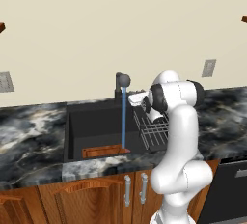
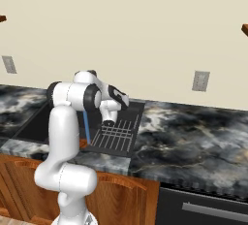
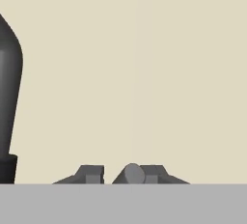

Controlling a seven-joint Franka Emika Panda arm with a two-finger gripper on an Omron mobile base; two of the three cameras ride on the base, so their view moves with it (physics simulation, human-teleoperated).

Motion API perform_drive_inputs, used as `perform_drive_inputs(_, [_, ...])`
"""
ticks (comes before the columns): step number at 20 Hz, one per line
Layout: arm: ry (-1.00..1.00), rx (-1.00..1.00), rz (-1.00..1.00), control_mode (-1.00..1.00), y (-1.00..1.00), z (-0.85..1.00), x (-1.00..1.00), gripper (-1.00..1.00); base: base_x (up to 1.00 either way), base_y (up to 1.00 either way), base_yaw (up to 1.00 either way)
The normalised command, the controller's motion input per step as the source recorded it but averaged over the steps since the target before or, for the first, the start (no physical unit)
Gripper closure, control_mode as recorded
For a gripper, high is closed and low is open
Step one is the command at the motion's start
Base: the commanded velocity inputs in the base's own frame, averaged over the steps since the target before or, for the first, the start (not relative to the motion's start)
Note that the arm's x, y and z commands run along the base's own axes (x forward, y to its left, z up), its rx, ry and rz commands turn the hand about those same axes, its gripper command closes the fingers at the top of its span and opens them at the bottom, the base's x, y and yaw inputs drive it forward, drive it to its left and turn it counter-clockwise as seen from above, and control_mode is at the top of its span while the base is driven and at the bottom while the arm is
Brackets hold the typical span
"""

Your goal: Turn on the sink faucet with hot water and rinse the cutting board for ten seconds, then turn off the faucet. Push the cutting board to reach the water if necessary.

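- While the water [image 1: 123,119] falls as a thin blue line from the sink faucet [image 1: 122,82], it lands at the right end of the cutting board [image 1: 102,151], which lies flat on the floor of the sink [image 1: 91,121] against its near wall.
- No brand, label or readable writing appears on any surface.
- The left base view shows the faucet's rounded head, the whole stream and the board; the right base view has the arm in front of the faucet, leaving a short piece of the stream [image 2: 86,124] and a sliver of board.
- The right base view shows the wire rack [image 2: 115,134] section more openly, along with the marbled tabletop [image 2: 193,132] and a wall outlet [image 2: 200,80].
- The pincer [image 3: 115,174] sits just right of the faucet head, beside it; in the hand view its tips stand apart, the faucet's handle lever between them, with the faucet's dark body [image 3: 8,102] at the left edge.
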Motion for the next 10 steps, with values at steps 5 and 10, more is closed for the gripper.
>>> perform_drive_inputs(5, [0.0, 0.0, 0.0, -1.0, 0.0, 0.0, 0.0, 1.0, 0.0, 0.0, 0.0])
perform_drive_inputs(10, [0.0, 0.0, 0.0, -1.0, 0.0, 0.0, 0.0, 1.0, 0.0, 0.0, 0.0])
